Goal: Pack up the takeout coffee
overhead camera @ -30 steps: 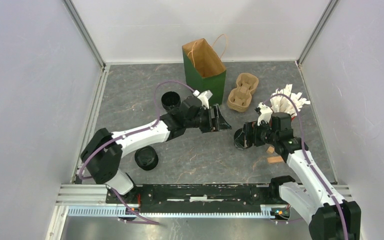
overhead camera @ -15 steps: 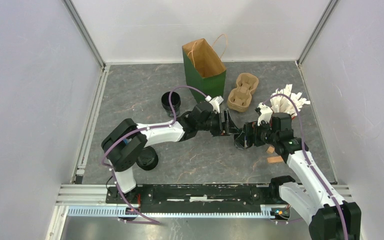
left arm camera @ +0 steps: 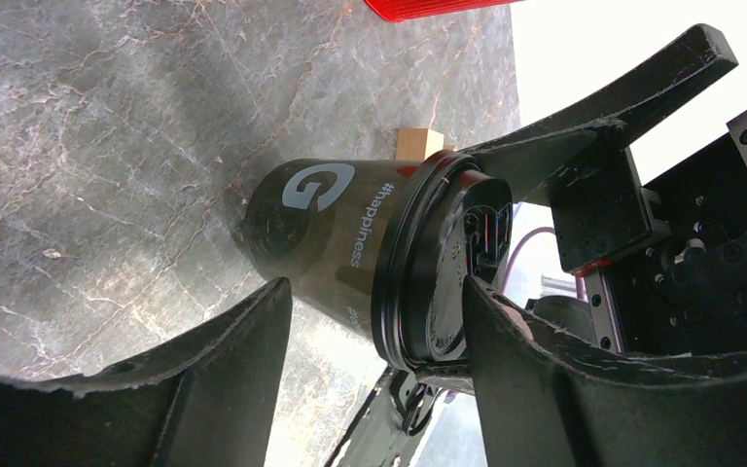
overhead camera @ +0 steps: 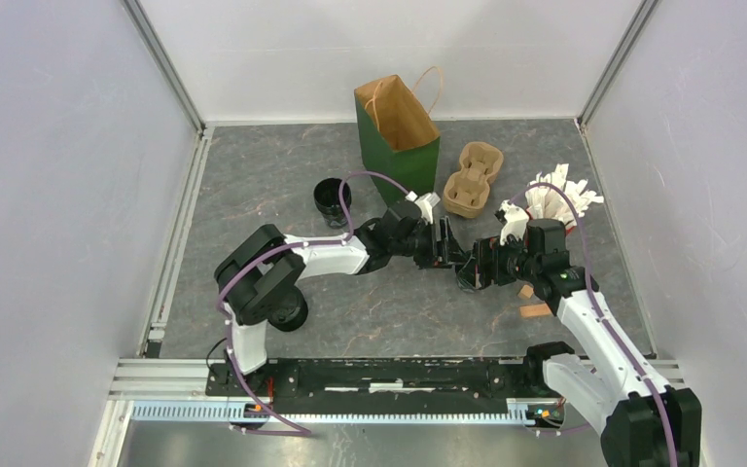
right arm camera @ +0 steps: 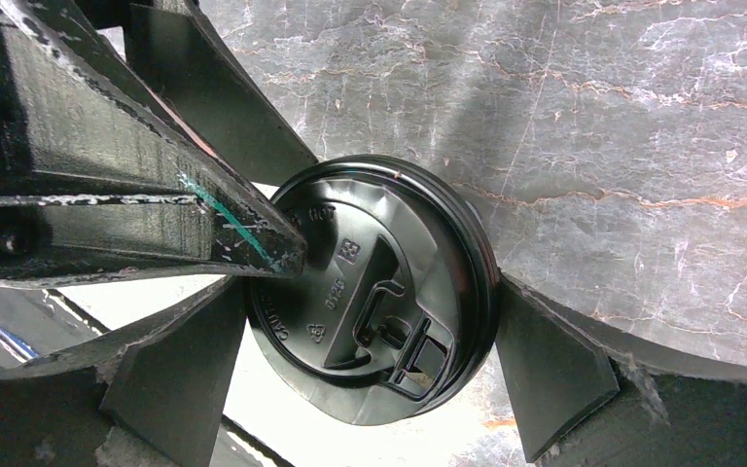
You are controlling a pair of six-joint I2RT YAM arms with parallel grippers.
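Observation:
One takeout coffee, a black cup (left arm camera: 326, 229) with a black lid (right arm camera: 404, 243), is held off the table, tipped on its side. My right gripper (right arm camera: 370, 292) is open wide around the lid's rim, one finger on each side. My left gripper (left arm camera: 374, 292) is open and straddles the same cup lengthwise, with one finger (right arm camera: 204, 219) across the lid's top and the other beside the cup's body, gaps showing. In the top view both grippers meet at this cup (overhead camera: 468, 269). Another black cup (overhead camera: 331, 197) stands left of the green paper bag (overhead camera: 399, 136). A lidded cup (overhead camera: 288, 309) sits by the left arm's elbow.
A tan pulp carrier (overhead camera: 472, 180) lies right of the bag. White packets (overhead camera: 556, 195) stick out of a red cup (left arm camera: 438, 8) behind the right wrist. Small wooden pieces (overhead camera: 535, 311) lie near the right arm. Enclosure walls stand on three sides.
The left arm has reached rightwards until its jaws surround the cup in the right gripper, and they have narrowed a little. The right arm and cup have stayed put.

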